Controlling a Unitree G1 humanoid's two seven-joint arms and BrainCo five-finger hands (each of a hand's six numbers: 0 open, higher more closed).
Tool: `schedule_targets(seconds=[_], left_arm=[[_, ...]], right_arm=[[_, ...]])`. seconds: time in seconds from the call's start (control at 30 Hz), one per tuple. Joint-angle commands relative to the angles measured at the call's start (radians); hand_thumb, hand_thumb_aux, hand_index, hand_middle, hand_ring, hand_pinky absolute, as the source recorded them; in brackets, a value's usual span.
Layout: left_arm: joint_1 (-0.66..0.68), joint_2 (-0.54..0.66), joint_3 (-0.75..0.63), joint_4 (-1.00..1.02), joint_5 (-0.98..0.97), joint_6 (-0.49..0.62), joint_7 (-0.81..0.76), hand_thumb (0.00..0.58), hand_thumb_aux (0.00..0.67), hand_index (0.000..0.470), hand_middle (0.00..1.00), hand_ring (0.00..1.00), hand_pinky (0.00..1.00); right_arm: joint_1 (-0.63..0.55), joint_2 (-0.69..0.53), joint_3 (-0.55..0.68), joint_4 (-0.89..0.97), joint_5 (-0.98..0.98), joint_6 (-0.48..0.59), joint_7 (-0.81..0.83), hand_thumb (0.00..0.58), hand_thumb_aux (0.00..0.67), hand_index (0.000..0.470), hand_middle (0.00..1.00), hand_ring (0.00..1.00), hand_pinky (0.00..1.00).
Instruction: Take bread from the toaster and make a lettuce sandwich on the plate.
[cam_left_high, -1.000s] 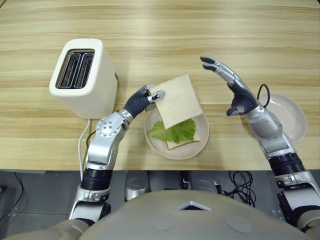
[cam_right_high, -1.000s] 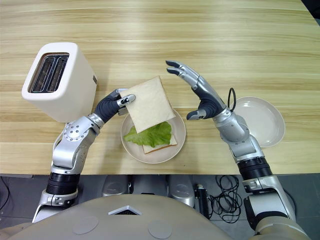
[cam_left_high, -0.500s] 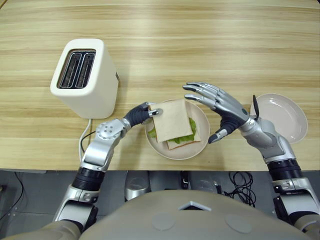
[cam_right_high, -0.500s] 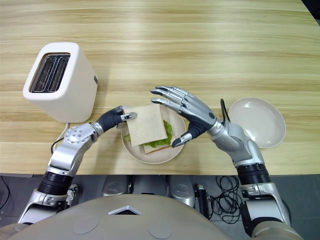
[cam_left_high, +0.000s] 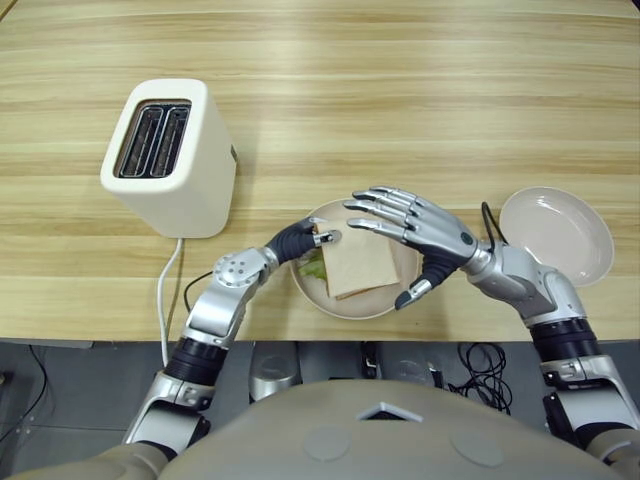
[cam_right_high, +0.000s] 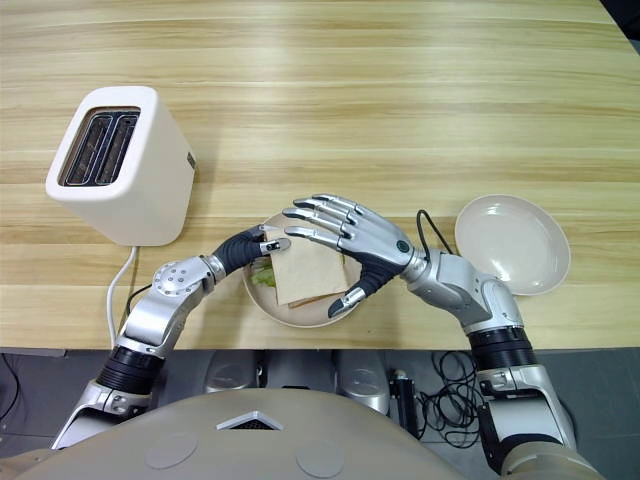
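So, far left on the wooden table (cam_left_high: 400, 80), a cream toaster (cam_left_high: 168, 155) is parked with its two slots facing up, and a white power cord (cam_left_high: 165, 290) is trailed from it down toward the table's near edge. Just right of that, the left hand (cam_left_high: 298, 240) is laid at the left rim of the plate (cam_left_high: 372, 306), with its fingertips pinched onto the left corner of the top bread slice (cam_left_high: 358, 265). That slice is rested flat on the stack in the middle of the plate, and a bit of green lettuce (cam_left_high: 312, 268) can be seen poking out from under its left edge, right by the pinching fingers. Next over, the right hand (cam_left_high: 432, 232) is held spread wide with nothing in it, its fingers (cam_left_high: 375, 205) fanned out over the top and right side of the slice, thumb down by the plate's right rim; whether the slice is actually touched by them can't be made out. Far right, a second dish (cam_left_high: 560, 235) is set well apart from the sandwich plate, beside the right wrist.
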Motion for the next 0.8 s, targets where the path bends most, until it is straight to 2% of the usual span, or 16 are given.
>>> schedule_targets(seconds=[0.03, 0.37, 0.6, 0.8], left_arm=[[-0.019, 0.015, 0.023, 0.009, 0.008, -0.001, 0.007, 0.580, 0.670, 0.460, 1.00, 1.00, 1.00], [-0.028, 0.013, 0.019, 0.033, 0.037, -0.025, 0.022, 0.580, 0.670, 0.460, 1.00, 1.00, 1.00], [-0.019, 0.007, -0.004, 0.059, 0.066, -0.047, 0.015, 0.580, 0.670, 0.460, 1.00, 1.00, 1.00], [-0.010, 0.005, -0.017, 0.063, 0.083, -0.048, 0.014, 0.580, 0.670, 0.460, 1.00, 1.00, 1.00]], right_arm=[[0.007, -0.040, 0.030, 0.026, -0.070, 0.003, -0.006, 0.000, 0.000, 0.000, 0.00, 0.00, 0.00], [-0.008, -0.094, 0.129, 0.073, -0.176, 0.049, -0.009, 0.000, 0.000, 0.000, 0.00, 0.00, 0.00], [-0.034, -0.092, 0.244, 0.108, -0.168, 0.092, 0.077, 0.000, 0.000, 0.000, 0.00, 0.00, 0.00], [-0.016, -0.115, 0.297, 0.086, -0.116, 0.121, 0.167, 0.000, 0.000, 0.000, 0.00, 0.00, 0.00]])
